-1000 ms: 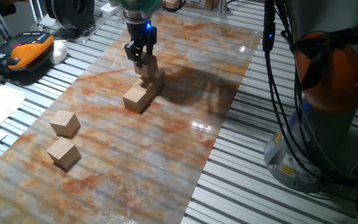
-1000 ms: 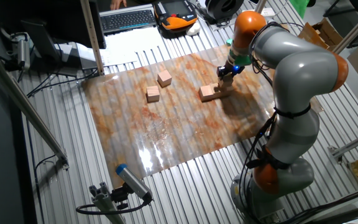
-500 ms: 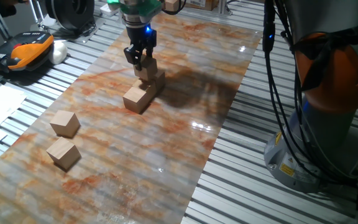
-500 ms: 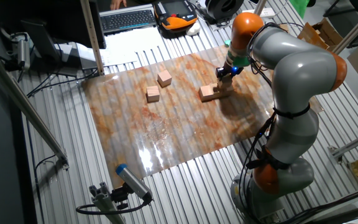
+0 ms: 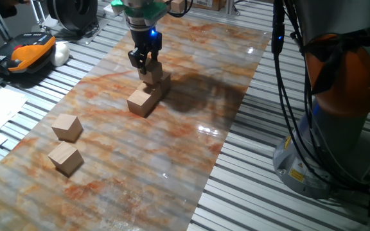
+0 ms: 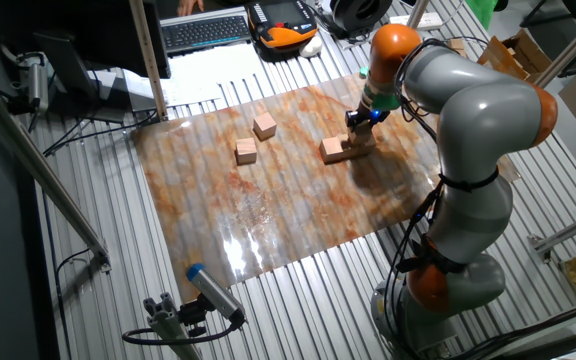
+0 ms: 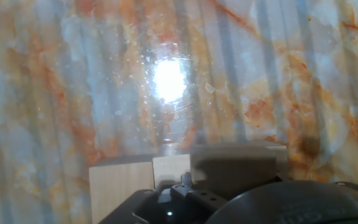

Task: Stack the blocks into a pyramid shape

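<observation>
- My jaws (image 5: 144, 63) hang right over the top block (image 5: 151, 71) of the small pile. They look narrow and close around it, and they still grip it.
- My arm (image 6: 468, 100) reaches in from the side of the marbled surface (image 5: 191, 122), bent over at the elbow, with my wrist pointing almost straight down at the pile. A blue light glows on my wrist in one fixed view.
- The pile (image 6: 343, 145) sits near the middle of the surface: base blocks in a row, the front base block (image 5: 142, 101) nearest the camera, with the top block held in my jaws just above the ones behind it. How many base blocks lie in the row I cannot count for sure.
- Two loose blocks lie well apart from the pile, towards the near end: one loose block (image 5: 66, 127) and, just beside it, the other loose block (image 5: 65, 158).
- In the hand view I see mostly the glossy marbled surface, with pale block tops (image 7: 148, 177) only along the bottom edge by my housing.
- I judge the step is seating a second-tier block. To do it well: centre it over the seam of two base blocks, release gently, and rise straight up so nothing is dragged sideways.
</observation>
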Tool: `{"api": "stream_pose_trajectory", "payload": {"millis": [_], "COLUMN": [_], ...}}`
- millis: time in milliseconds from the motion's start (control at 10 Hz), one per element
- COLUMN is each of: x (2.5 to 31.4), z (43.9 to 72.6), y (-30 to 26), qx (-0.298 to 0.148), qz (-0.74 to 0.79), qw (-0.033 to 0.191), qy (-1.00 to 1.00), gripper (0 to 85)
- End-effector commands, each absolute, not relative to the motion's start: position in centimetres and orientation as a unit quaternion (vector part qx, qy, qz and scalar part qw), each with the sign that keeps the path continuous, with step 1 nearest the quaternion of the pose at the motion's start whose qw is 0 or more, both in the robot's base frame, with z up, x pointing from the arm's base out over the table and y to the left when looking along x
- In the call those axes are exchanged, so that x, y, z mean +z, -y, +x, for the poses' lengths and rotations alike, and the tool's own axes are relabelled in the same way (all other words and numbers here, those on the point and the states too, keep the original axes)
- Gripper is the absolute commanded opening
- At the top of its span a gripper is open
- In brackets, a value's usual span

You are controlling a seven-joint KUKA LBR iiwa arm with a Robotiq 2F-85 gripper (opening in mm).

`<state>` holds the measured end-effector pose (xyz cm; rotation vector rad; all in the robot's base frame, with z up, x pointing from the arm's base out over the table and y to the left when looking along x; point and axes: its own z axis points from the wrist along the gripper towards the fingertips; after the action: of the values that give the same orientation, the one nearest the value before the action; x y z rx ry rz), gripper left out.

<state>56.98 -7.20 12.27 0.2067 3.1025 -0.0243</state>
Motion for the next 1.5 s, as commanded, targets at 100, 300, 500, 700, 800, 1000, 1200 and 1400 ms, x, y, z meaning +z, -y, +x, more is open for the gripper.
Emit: {"api": "stream_pose_trajectory", "payload": {"millis": [100, 300, 500, 700, 800, 1000, 1200, 1400], "x": [12.20, 12.03, 11.94, 11.78, 11.73, 11.68, 11.61, 11.56], "z": [56.96, 56.88, 56.83, 56.71, 56.67, 56.62, 56.58, 56.55], "y": [7.20, 7.20, 7.13, 7.01, 6.95, 6.94, 7.07, 7.00], "qx": [-0.009, -0.010, -0.011, -0.014, -0.015, -0.016, -0.017, -0.016], "qz": [0.067, 0.067, 0.068, 0.068, 0.068, 0.067, 0.066, 0.064], "qw": [0.017, 0.018, 0.019, 0.021, 0.021, 0.021, 0.021, 0.022], "qy": [-0.998, -0.998, -0.997, -0.997, -0.997, -0.997, -0.997, -0.998], "gripper": [0.0, 0.0, 0.0, 0.0, 0.0, 0.0, 0.0, 0.0]}}
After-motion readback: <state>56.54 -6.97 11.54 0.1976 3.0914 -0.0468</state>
